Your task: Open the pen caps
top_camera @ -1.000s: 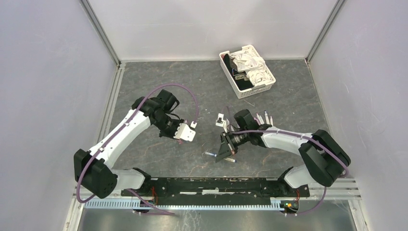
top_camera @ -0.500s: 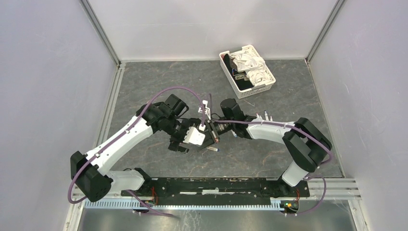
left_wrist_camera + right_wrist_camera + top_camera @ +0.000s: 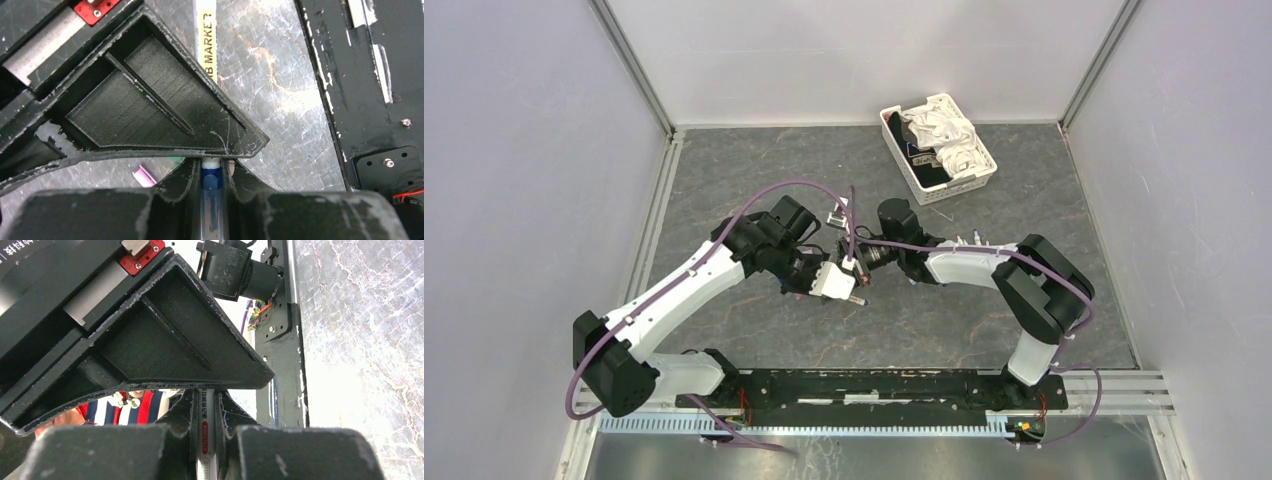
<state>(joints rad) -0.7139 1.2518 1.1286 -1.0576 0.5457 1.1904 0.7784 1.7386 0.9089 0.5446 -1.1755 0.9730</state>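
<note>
The left gripper (image 3: 212, 164) squeezes the blue cap (image 3: 211, 182). The right gripper (image 3: 205, 394) squeezes the pen (image 3: 206, 55). A crooked tug could make it slip.

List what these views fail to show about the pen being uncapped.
- Left wrist: the upper finger of the left end effector covers much of the pen; whether its blue cap has separated is unclear.
- Right wrist: the right end effector hides the capped end.
- Top view: pen too small to read.
</note>
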